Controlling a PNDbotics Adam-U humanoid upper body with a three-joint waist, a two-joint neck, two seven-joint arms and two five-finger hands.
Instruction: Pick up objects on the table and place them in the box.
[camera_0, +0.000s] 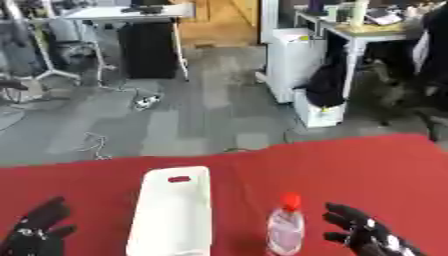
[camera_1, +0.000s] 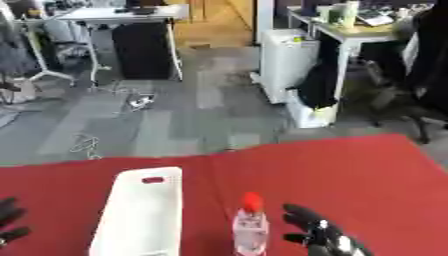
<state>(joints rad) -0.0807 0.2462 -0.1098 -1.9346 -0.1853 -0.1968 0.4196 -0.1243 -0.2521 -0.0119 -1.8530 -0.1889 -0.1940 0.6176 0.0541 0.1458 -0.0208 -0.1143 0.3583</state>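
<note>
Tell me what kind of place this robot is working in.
Probably an office or lab workspace. Beyond the red-covered table lies grey carpet-tile flooring, with white-legged desks carrying clutter, a white cabinet and loose cables on the floor.

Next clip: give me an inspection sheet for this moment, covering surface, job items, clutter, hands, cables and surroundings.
Surface: red table, bare across its right part.
Job's things: white box left of centre, with a slot handle at its far end; clear bottle with red cap upright just to its right, apart from it.
Clutter: nothing seen on the table.
Hands: left hand open at the lower left corner, holding nothing; right hand open beside the bottle, fingers spread, not touching it.
Cables: loose cables on the floor beyond the table; none on the table.
Surroundings: grey floor, white cabinet, desks behind.
</note>
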